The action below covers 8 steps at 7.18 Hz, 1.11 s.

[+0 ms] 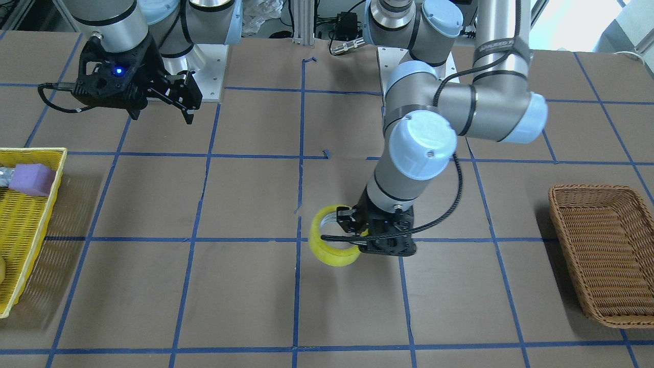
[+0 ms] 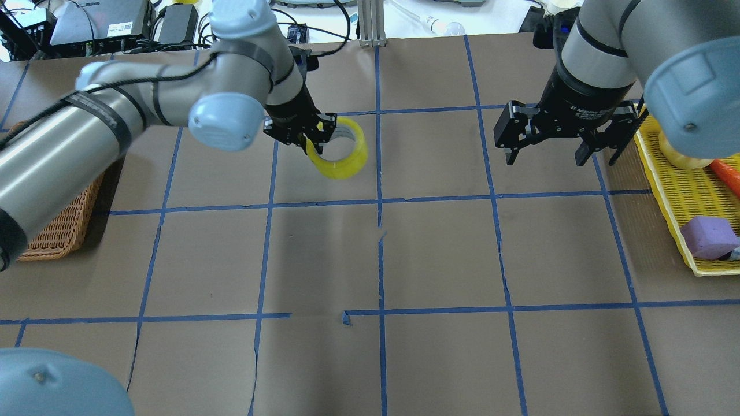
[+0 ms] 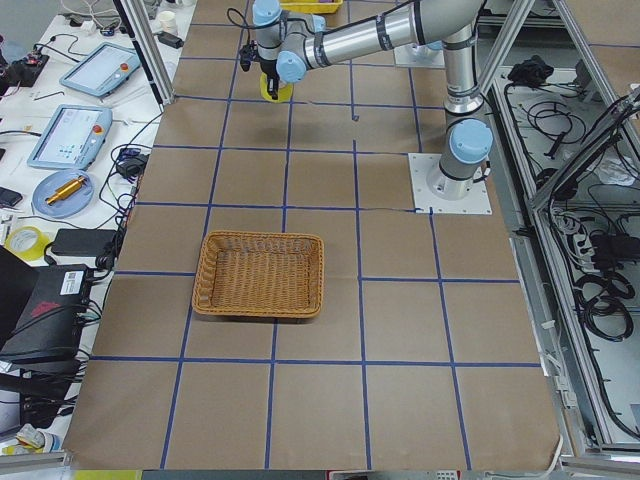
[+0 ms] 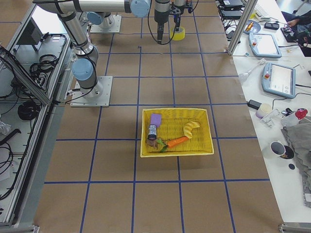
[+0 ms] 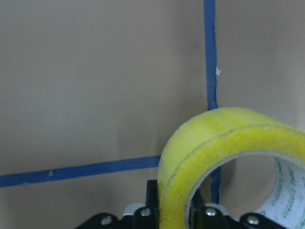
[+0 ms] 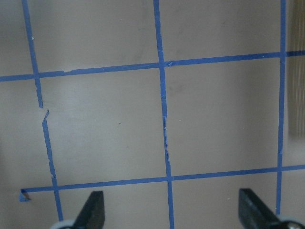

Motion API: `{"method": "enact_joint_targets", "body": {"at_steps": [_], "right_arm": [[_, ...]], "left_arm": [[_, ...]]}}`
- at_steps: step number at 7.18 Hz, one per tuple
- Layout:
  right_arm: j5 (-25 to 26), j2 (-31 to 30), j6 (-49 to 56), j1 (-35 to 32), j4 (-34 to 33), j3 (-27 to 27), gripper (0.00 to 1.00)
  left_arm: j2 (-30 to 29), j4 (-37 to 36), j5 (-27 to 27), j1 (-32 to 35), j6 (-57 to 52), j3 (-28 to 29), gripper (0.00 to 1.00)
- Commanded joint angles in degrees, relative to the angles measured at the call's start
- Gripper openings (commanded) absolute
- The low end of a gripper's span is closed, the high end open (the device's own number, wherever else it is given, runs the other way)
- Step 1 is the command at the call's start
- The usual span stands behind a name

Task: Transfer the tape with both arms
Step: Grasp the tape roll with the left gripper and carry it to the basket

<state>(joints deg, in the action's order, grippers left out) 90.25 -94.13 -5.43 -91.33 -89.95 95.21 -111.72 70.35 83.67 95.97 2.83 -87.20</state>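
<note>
The yellow tape roll (image 2: 342,153) with its white core is held by my left gripper (image 2: 302,134), which is shut on the roll's wall, one finger inside the ring and one outside. It hangs low over the brown table near the far centre line. In the front view the tape (image 1: 331,249) is at mid-table beside the left gripper (image 1: 353,225). The left wrist view shows the roll (image 5: 224,143) close up. My right gripper (image 2: 546,155) is open and empty, well off to the right, and also shows in the front view (image 1: 190,105) and the right wrist view (image 6: 174,212).
A brown wicker basket (image 1: 587,188) stands on my left side (image 2: 63,231). A yellow basket (image 2: 682,196) on my right holds a purple sponge (image 2: 708,237) and other items. Blue tape lines grid the brown table.
</note>
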Motion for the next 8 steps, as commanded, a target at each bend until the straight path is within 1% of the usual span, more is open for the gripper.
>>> {"method": "enact_joint_targets", "body": {"at_steps": [1,2,3,5,6,7,8], "right_arm": [[0.27,-0.35,0.16,-0.08,0.12,0.33,1.00],[0.45,-0.35,0.16,-0.08,0.21,0.42,1.00],[0.37,-0.35,0.16,-0.08,0.21,0.50,1.00],[0.37,-0.44,0.16,-0.08,0.21,0.42,1.00],[0.45,-0.61,0.16,-0.08,0.21,0.50,1.00],[0.45,-0.61,0.16,-0.08,0.21,0.51,1.00],[0.45,-0.61,0.16,-0.08,0.21,0.51,1.00]], "left_arm": [[2.20,8.74,0.26,-12.93,-15.32,5.37,0.00],[2.90,8.66,3.22,-20.83,-26.97,5.02,0.00],[2.91,8.58,4.65,-28.65,-36.84,5.02,0.00],[0.99,5.43,4.75,-41.41,-55.21,5.72,0.00],[-1.02,0.02,4.49,-46.70,-62.70,5.46,0.00],[-4.61,-4.30,4.22,-49.53,-67.21,5.81,0.00],[-7.26,-6.95,4.22,-50.69,-68.21,5.90,0.00]]}}
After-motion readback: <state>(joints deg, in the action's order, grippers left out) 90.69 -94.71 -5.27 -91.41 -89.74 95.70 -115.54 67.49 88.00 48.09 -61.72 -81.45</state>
